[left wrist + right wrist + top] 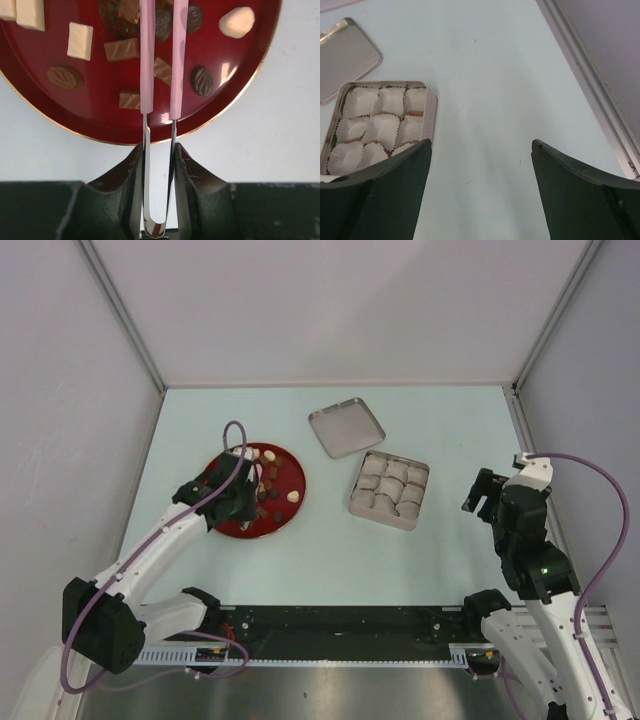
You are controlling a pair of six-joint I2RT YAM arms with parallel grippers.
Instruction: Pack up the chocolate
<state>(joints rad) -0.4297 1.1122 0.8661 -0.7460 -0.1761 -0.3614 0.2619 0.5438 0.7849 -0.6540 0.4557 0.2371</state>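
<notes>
- The chocolate (201, 80) lay on the red plate (100, 115), on the left side of the table. There were dark brown pieces and cream-white pieces, all small.
- The left gripper (159, 155) was squeezed onto a pair of tweezers (146, 60). I think it used the thin tweezers because the pieces were too small for its fat fingers.
- The 2 pink tips reached out over the plate, with a brown piece showing between them. I could not tell if they pinched it.
- The left arm stretched forward from its base and bent down over the near side of the plate.
- The tin (431, 107) sat to the right of the plate, well apart from it. Its lid (346, 427) lay just behind it, so the tin was open and ready.
- The 9 paper cups (382, 125) inside looked empty, so the packing had hardly begun.
- The right gripper (481, 145) hung over bare table to the right of the tin. Its jaws stood wide apart and held nothing. It looked like it was keeping out of the way.
</notes>
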